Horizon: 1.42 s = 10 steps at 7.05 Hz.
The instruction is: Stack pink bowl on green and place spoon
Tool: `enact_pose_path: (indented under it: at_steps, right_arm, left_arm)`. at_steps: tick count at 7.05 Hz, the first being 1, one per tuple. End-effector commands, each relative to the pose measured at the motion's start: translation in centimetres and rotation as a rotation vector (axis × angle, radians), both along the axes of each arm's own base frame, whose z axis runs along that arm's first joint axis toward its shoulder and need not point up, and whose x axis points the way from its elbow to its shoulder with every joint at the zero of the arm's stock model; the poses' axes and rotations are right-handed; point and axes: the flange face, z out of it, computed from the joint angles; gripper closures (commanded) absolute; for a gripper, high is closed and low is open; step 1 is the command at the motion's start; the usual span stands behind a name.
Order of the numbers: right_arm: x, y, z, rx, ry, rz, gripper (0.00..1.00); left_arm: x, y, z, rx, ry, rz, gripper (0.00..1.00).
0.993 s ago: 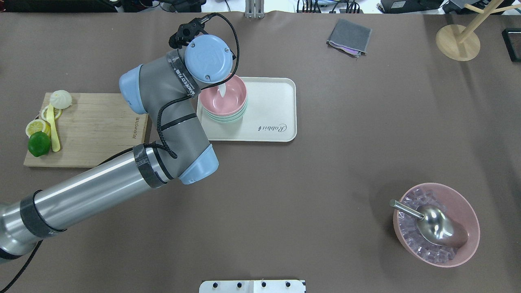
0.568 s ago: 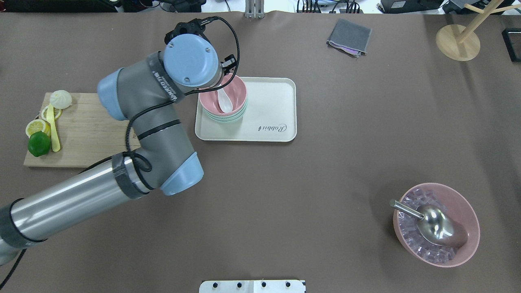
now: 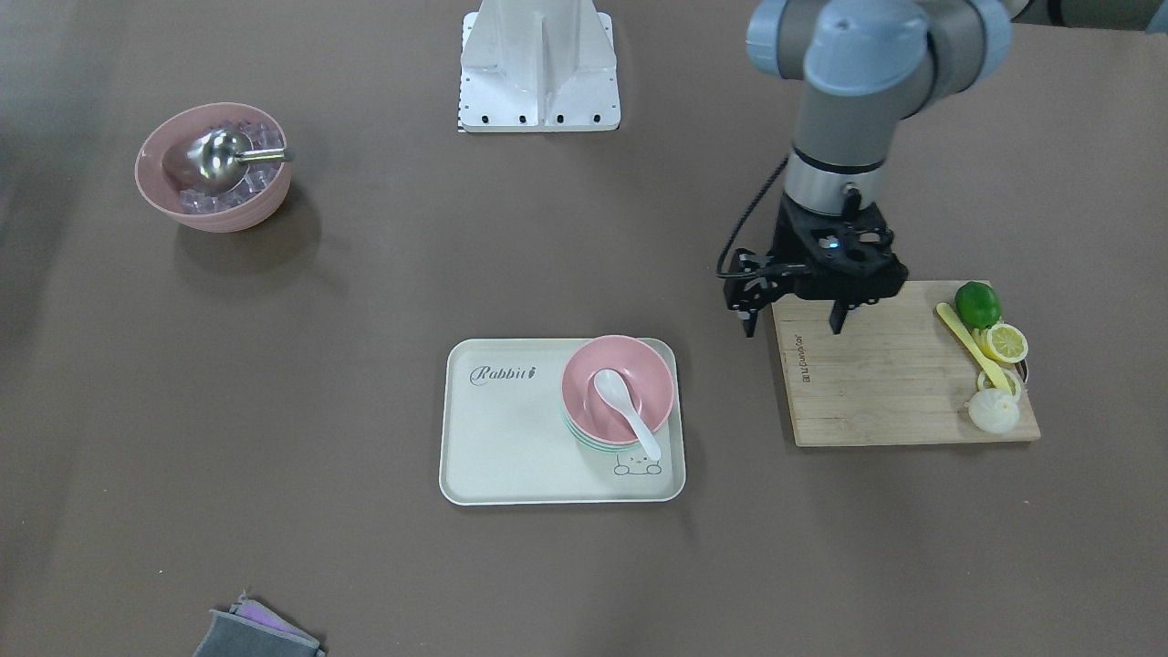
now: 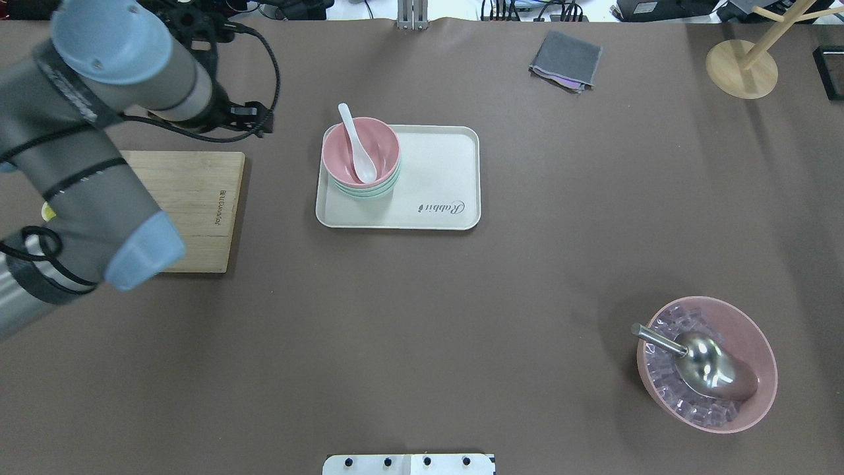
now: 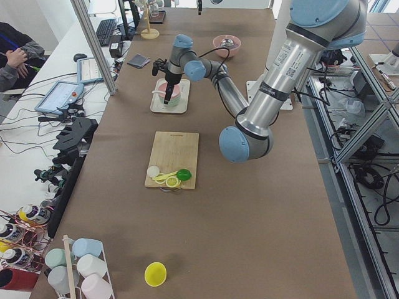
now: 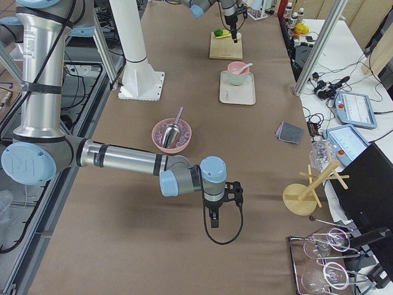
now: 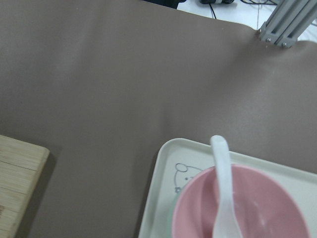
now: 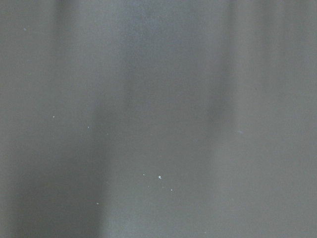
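The small pink bowl [image 4: 381,140] sits nested on top of the stack of mint-green bowls [image 4: 364,192] at the left end of the cream tray [image 4: 435,178]. The white spoon [image 4: 359,155] lies in the pink bowl with its handle resting over the far rim. It also shows in the front view [image 3: 626,411] and the left wrist view [image 7: 225,198]. My left gripper [image 3: 792,326] is open and empty. It hangs above the cutting board's corner, to the robot's left of the tray. My right gripper [image 6: 212,219] shows mainly in the right side view, far from the tray; I cannot tell its state.
A wooden cutting board [image 3: 876,383] holds a lime [image 3: 977,304], lemon slices, a bun and a yellow utensil. A larger pink bowl [image 4: 755,343] with ice and a metal scoop stands at the near right. A grey cloth [image 4: 566,59] and a wooden stand [image 4: 742,69] lie at the far side.
My left arm has pulled away to the left from over the bowls, open and empty. The spoon stays in the pink bowl.
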Motion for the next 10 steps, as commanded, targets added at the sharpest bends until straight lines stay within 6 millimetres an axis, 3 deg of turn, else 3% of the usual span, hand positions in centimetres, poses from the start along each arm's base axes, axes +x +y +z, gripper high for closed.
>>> enact_pose_path:
  at_steps: [1,2,4,5,6,7,9,10]
  right_arm:
    - [1.1,-0.5,-0.5,-0.038,0.0,0.02,0.0]
    - [2.1,-0.4,-0.6,-0.042,-0.009,0.04,0.0]
    - [3.5,-0.5,-1.2,-0.061,-0.03,0.002,0.0]
    - [3.6,-1.1,-3.1,-0.099,-0.019,-0.017,0.0]
    - [4.3,-1.7,-5.3,-0.097,-0.011,-0.037,0.0]
    - [4.7,-1.5,-5.4,-0.072,-0.007,-0.078,0.0]
    - [4.8,-0.9,-4.8,-0.085,-0.005,-0.079,0.0]
    - [5.0,-0.5,-4.3,-0.093,0.019,-0.08,0.0]
  left_arm:
    - [-13.8,-3.4,8.7,0.104,-0.108,0.255,0.02]
    - [-20.4,-4.5,13.8,0.12,-0.118,0.342,0.02]
    - [-32.5,-4.3,23.2,0.116,-0.071,0.41,0.02]
    - [-35.0,-1.5,29.1,0.031,0.023,0.385,0.02]
    - [-35.1,2.1,33.9,-0.062,0.044,0.377,0.02]
    - [-36.1,2.9,36.0,-0.08,0.035,0.36,0.02]
    - [-38.0,7.0,39.8,-0.158,0.048,0.315,0.02]
    - [-38.1,7.6,39.8,-0.16,0.048,0.311,0.02]
